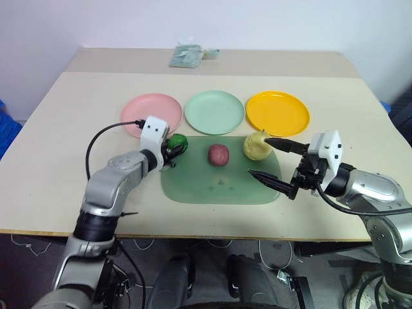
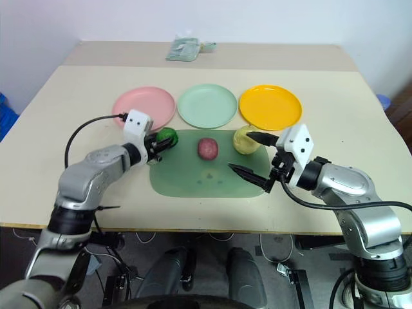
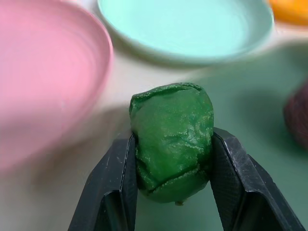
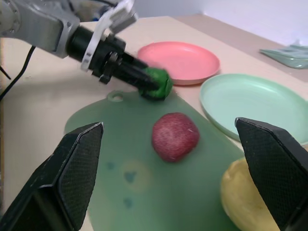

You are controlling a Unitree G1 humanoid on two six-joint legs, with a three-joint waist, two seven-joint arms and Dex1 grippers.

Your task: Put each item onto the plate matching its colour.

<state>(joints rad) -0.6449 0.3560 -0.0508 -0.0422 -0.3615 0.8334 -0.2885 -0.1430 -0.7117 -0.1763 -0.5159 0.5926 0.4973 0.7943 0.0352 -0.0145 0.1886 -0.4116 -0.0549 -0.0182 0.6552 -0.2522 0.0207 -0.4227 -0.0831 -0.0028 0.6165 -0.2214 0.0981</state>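
My left gripper (image 3: 172, 166) is shut on the bumpy dark green ball (image 3: 171, 139), which sits at the cutting mat's far left corner (image 1: 177, 142), just in front of the pink plate (image 1: 150, 110). The reddish-purple ball (image 1: 218, 154) lies mid-mat. At the mat's far right corner rests the pale yellow lump (image 1: 257, 146). My right gripper (image 1: 271, 161) hangs open beside that lump, one finger close to it, nothing held. The mint green plate (image 1: 214, 110) and orange-yellow plate (image 1: 277, 112) stand in a row behind the mat.
The translucent green cutting mat (image 1: 222, 187) lies near the table's front edge. A folded greenish packet (image 1: 187, 55) rests at the table's far side. Bare tabletop spreads to the left and right of the plates.
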